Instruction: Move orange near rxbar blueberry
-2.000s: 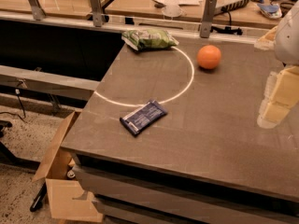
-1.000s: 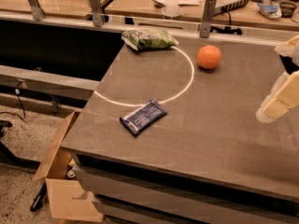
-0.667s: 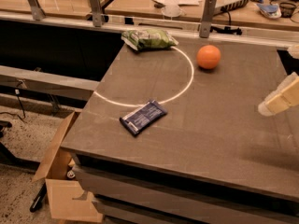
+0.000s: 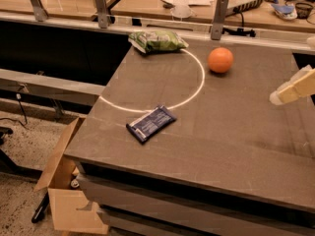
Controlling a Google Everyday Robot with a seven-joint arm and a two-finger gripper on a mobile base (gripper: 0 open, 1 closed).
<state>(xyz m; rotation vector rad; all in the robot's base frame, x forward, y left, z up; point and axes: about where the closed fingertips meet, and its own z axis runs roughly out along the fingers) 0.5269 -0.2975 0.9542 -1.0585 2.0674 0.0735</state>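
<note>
Orange [image 4: 220, 60] on tabletop [image 4: 221, 132]; rxbar blueberry [image 4: 150, 123] well apart, front-left of it; gripper [image 4: 294, 88] to the orange's right (opening cannot be told).

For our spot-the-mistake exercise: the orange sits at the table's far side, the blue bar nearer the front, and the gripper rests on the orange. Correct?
No. The camera view shows the gripper at the right edge of the table, apart from the orange, not on it. The orange does sit at the far side, the blue bar nearer the front.
</note>
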